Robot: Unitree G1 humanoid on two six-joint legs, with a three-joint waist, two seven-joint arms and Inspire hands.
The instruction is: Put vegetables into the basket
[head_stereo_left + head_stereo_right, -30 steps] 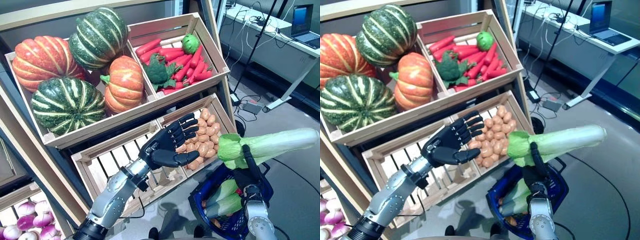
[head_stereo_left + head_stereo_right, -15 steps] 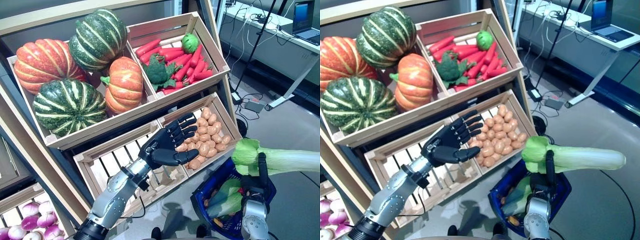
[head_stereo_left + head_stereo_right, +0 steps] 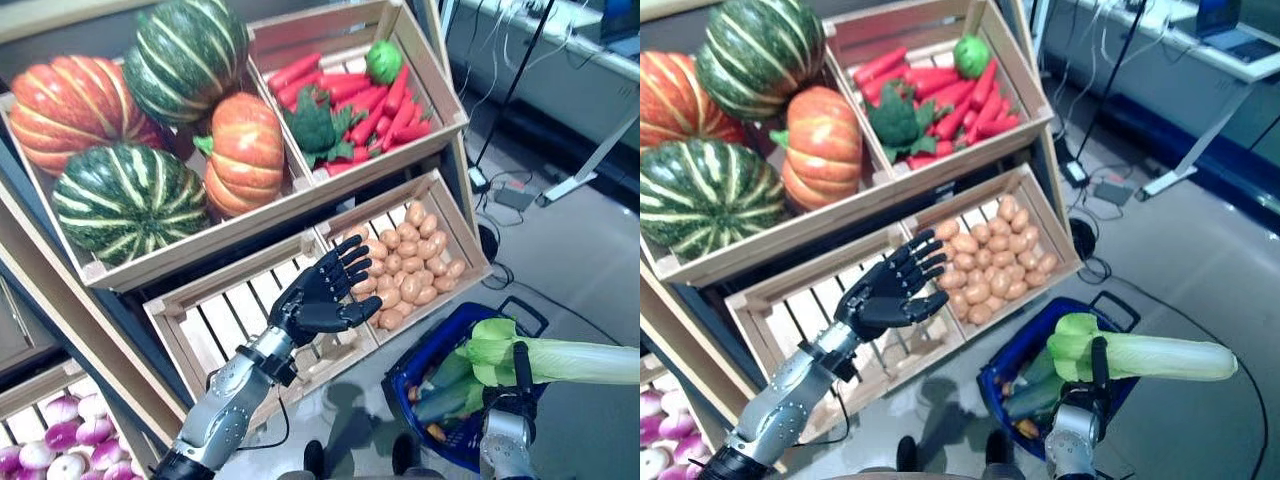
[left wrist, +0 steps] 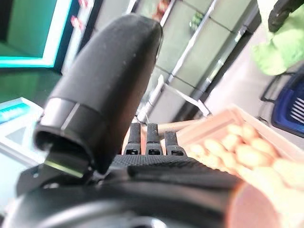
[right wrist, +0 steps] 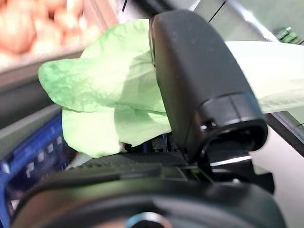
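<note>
My right hand (image 3: 518, 381) is shut on a long pale-green leafy cabbage (image 3: 570, 360) and holds it level just above the blue basket (image 3: 412, 368), which stands on the floor below the stand. The cabbage's leafy end (image 5: 114, 99) lies over the basket's right side and its pale stalk end points right. Green long vegetables (image 3: 447, 392) and small orange ones (image 3: 435, 433) lie in the basket. My left hand (image 3: 320, 298) is open and empty, fingers straight, in front of the lower crate of small tan potatoes (image 3: 410, 268).
A wooden stand (image 3: 110, 275) with slanted crates fills the left and top. An empty slatted crate (image 3: 215, 320) sits behind my left forearm. Cables and a power brick (image 3: 515, 195) lie on the grey floor at right, by a desk leg (image 3: 590, 165).
My right hand has lowered the cabbage towards the basket. The view has tilted down a little. My left hand has stayed open in front of the potato crate.
</note>
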